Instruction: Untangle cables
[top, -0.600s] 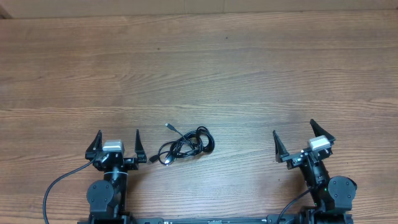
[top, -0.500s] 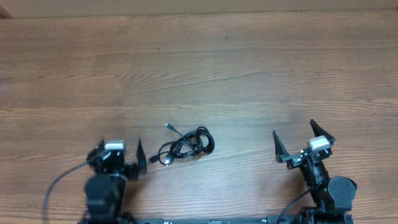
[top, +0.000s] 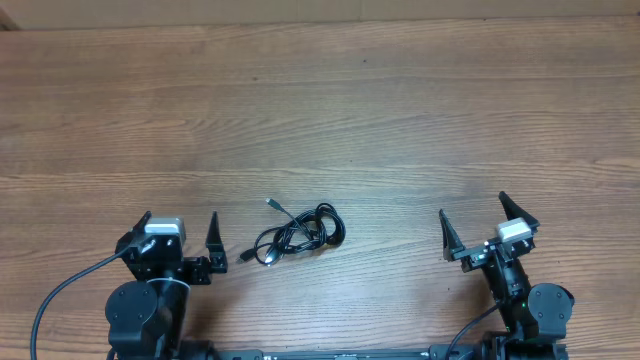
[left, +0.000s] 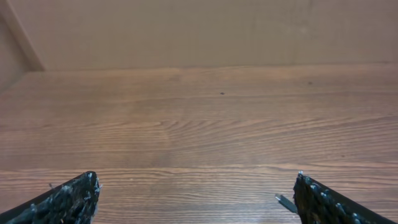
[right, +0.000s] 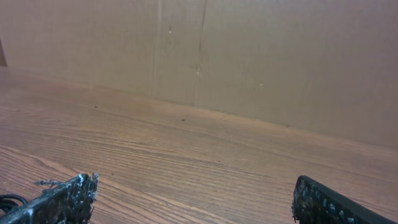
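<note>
1. Swung the left end effector (top: 175, 232) slightly outward over the last half second, so that it now sits a touch farther from the cables (top: 298, 236) than before; arm base and trailing lead displaced the same way.
2. Released and wide apart at the jaws, grasping nothing; seen so in the left wrist view (left: 196, 180) too, with only bare counter (top: 400, 100) between the tips.
3. No change in the cables: same small black tangle flat on the counter, near the left end effector on its inner side, one loose plug end (top: 271, 203) poking out and away from the robot.
4. Visible from the left wrist: one small plug tip (left: 285, 202) just beside the inner finger, so the bundle lies off to the side of the left end effector, not between its jaws.
5. No movement at the right end effector (top: 483, 222): likewise released, empty, well apart from the left end effector on the far side of the tangle, with a sliver of cord (right: 7, 203) at the edge of its own view.
6. Meaning for the task, as a judgement: nothing untangled yet, nothing touched; probably a repositioning ahead of the first reach. Next needed: bringing the left end effector back toward the tangle and centring it over a single strand or plug.
</note>
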